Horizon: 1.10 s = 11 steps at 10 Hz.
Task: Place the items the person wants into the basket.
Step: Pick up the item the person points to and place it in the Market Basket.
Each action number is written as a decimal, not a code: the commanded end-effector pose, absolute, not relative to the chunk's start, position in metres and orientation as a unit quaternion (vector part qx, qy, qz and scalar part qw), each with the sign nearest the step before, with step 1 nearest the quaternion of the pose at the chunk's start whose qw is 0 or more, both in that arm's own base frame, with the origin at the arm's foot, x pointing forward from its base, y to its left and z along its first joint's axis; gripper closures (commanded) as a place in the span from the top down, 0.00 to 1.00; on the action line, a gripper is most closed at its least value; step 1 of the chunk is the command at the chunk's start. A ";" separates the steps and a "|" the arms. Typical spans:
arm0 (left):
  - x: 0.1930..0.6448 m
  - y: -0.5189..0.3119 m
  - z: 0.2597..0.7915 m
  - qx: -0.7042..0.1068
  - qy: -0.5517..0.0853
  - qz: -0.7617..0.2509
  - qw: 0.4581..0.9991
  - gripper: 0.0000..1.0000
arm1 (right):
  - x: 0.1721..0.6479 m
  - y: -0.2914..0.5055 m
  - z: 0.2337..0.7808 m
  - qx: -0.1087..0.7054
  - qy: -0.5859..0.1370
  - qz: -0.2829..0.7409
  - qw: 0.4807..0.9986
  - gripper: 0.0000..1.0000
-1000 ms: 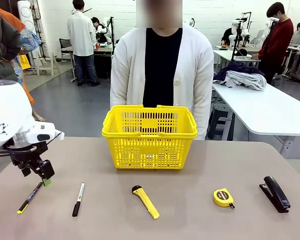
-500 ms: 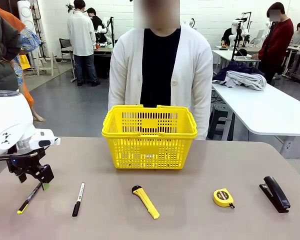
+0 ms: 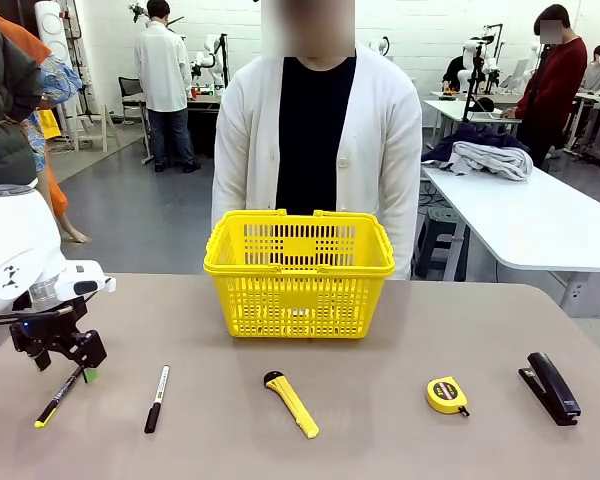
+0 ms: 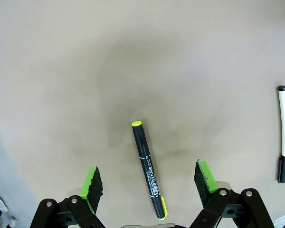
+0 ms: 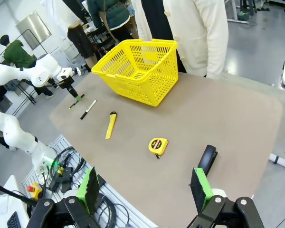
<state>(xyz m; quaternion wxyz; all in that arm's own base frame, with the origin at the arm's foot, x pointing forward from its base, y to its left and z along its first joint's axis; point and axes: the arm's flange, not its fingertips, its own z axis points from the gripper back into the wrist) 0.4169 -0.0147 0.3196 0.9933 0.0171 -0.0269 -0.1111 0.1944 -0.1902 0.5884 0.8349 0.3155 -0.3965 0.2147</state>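
Black plastic with a yellow tip, the pen (image 4: 146, 161) lies flat on the desk (image 3: 380, 445) near its left front corner, just left of a black marker (image 3: 156, 398). The left tool (image 4: 148, 179) hangs right over it, green pads spread wide on either side of the barrel, touching nothing and empty. The right tool (image 5: 146, 187) hovers high over the desk's right side, jaws likewise released and empty.

The pen looks light and stiff, with a smooth round barrel that could roll or squirt out of a pinch. Mid-barrel, pads square across it, seems the safest hold, and the fingertips would have to come almost down to the desk.

The utility knife (image 3: 292, 404) lies in the front middle and the stapler (image 3: 551, 388) at the right, beyond a tape measure (image 3: 446, 394). The knife is probably light and rigid, best taken across its yellow body. The stapler is likely heavier and suits a grip across its narrow sides. The basket (image 3: 300, 300) stands at the far middle, before the person (image 3: 315, 130).
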 end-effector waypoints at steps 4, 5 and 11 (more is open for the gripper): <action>0.355 -0.012 0.292 0.011 -0.023 -0.106 0.994 1.00 | 0.195 -0.190 0.589 0.321 -0.400 0.220 0.830 1.00; 0.356 -0.012 0.289 0.009 -0.019 -0.106 0.994 1.00 | 0.195 -0.190 0.589 0.321 -0.400 0.220 0.830 1.00; 0.354 -0.010 0.290 0.006 -0.025 -0.113 0.993 0.00 | 0.195 -0.190 0.589 0.321 -0.400 0.220 0.830 1.00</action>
